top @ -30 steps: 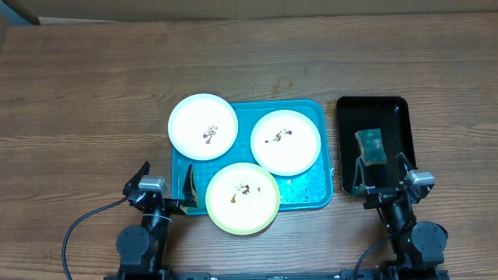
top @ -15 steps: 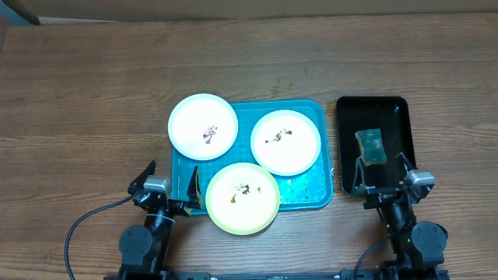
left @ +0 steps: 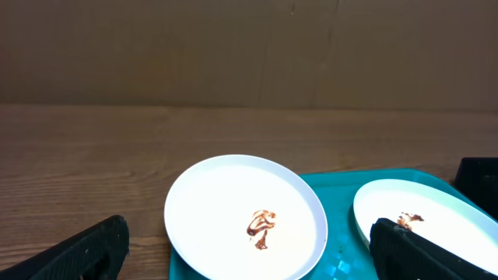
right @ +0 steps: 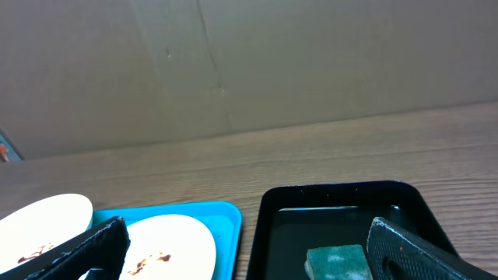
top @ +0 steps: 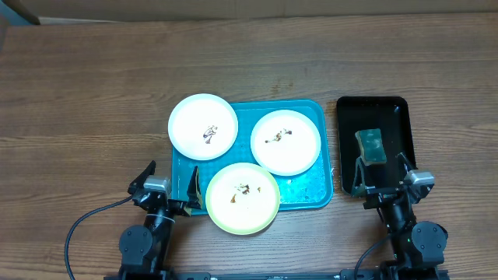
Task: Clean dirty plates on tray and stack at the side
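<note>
Three plates with brown smears lie on the turquoise tray: a white plate overhanging its far left corner, a white plate at the right, and a pale yellow-green plate overhanging the front edge. My left gripper is open and empty, raised at the tray's front left, beside the yellow-green plate. In the left wrist view the left white plate lies ahead between the open fingers of the left gripper. My right gripper is open and empty just in front of the sponge.
A narrow black tray stands right of the turquoise tray and holds a green sponge. The right wrist view shows the sponge, the black tray and the right white plate. A cardboard wall runs along the table's far edge.
The left gripper shifted a little to the right, toward the tray and the yellow-green plate. The right arm and the plates have not moved.
</note>
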### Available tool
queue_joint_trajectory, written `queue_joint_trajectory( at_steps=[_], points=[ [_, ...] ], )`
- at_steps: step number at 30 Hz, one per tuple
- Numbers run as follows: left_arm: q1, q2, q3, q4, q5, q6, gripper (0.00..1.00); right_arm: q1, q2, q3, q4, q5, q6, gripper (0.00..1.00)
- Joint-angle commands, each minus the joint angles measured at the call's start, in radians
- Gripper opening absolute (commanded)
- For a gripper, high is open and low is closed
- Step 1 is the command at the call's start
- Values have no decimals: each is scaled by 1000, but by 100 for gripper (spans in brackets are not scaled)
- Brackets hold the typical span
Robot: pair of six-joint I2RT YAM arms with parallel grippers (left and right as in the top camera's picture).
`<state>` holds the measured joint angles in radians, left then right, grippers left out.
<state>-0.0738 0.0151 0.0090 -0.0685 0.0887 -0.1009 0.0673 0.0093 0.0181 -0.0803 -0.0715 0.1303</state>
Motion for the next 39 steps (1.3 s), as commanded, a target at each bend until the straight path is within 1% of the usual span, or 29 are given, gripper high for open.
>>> queue_joint_trajectory(
  at_steps=[1, 27, 34, 39],
  points=[
    [-5, -9, -3, -4, -11, 4, 100, 5, -6, -10, 3, 0, 0, 100],
    [-5, -9, -3, -3, -10, 3, 100, 5, -6, -10, 2, -2, 2, 100],
    [-5, -9, -3, -4, -11, -15, 100, 5, -6, -7, 1, -2, 117, 100],
    [-5, -9, -3, 13, 13, -21, 100, 5, -6, 45, -106, -9, 133, 100]
  ],
)
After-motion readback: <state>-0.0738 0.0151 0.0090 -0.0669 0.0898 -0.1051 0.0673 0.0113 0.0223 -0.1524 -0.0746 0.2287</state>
